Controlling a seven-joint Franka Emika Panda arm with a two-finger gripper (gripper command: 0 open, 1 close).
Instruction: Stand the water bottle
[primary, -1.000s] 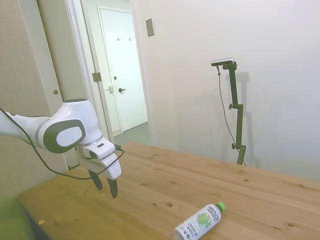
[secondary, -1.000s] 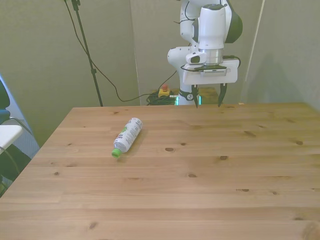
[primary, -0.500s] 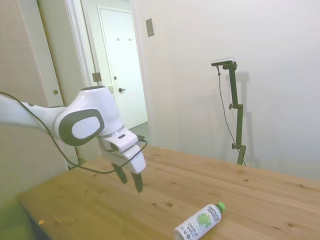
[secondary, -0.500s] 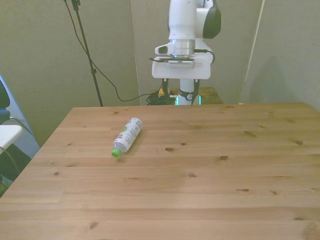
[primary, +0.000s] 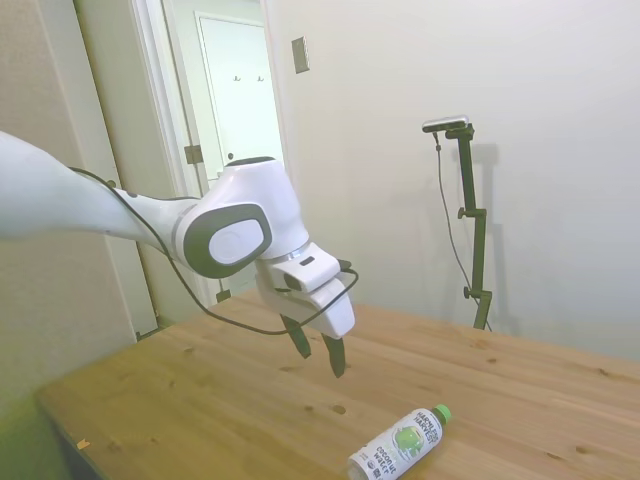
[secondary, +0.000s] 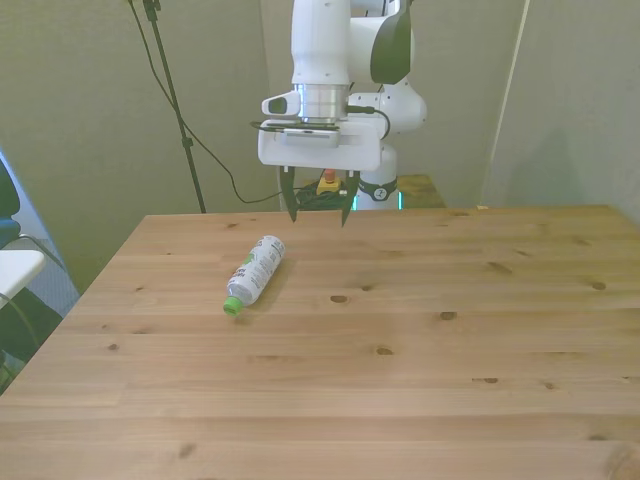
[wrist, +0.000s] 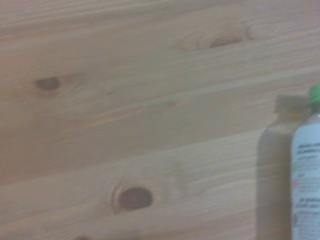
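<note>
The water bottle (secondary: 254, 273) has a green cap and white label; the table (secondary: 420, 380) is knotty light-brown pine.

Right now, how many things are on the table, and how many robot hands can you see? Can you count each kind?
Water bottle: 1, lying on its side on the table, green cap toward the camera in the front view.
Gripper: 1, open, up in the air and off the bottle.
Total: 2 things.
</note>
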